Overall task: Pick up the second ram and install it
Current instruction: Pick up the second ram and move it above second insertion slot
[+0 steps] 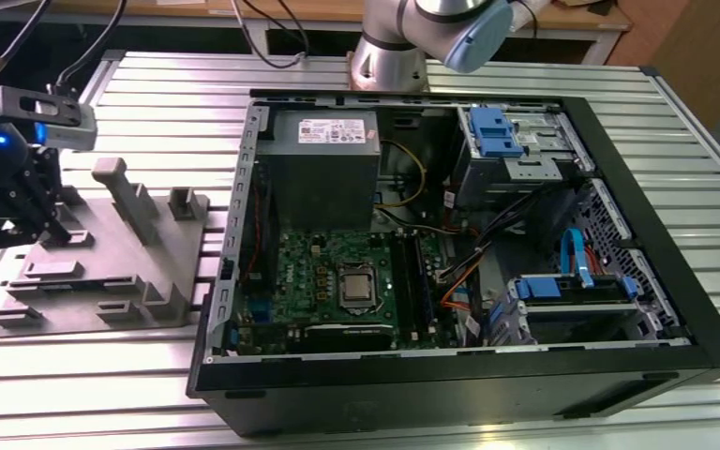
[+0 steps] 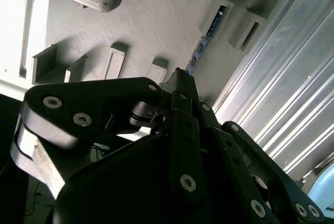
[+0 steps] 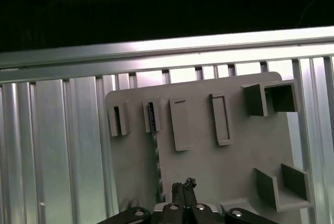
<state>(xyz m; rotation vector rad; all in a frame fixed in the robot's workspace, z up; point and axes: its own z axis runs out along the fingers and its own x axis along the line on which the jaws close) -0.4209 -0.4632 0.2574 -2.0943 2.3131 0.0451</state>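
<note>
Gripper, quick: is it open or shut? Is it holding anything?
Gripper: shut, holding nothing. The second ram stands on edge in the grey fixture tray, just beside the fingertips.

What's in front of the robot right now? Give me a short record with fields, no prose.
gripper: shut, over the tray, close beside the ram, not holding it
ram: standing on edge in a tray slot
tray: to the exterior view's left of the case
case: open, motherboard showing inside
task state: ram not yet picked up
</note>
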